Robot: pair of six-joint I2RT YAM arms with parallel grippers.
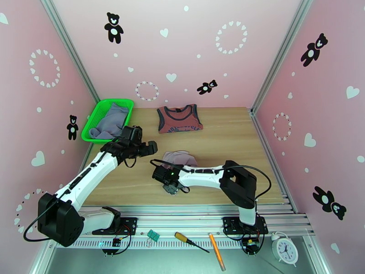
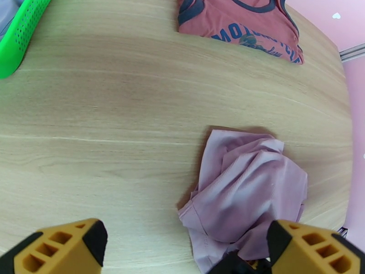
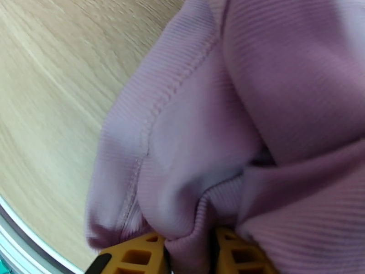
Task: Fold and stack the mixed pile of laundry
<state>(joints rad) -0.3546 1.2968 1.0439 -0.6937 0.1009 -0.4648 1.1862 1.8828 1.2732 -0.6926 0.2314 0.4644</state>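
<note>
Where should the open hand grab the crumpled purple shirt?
Probably its flat left edge, coming in low from the left. The lilac shirt lies bunched on the table, but that edge lies thin and free, nearest the open left gripper. The right gripper pinches a fold at the near end, so a left-side grip could spread it.

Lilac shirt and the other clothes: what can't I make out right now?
Lilac shirt, top view: near edge hidden under the right arm.
Right wrist view: cloth bunched in the right end effector hides how many layers it pinches.
Left wrist view: shirt's near hem cut off by the bottom edge.
Grey garment in the green basket: partly covered by the left arm.
Red top: print too small in top view.
</note>
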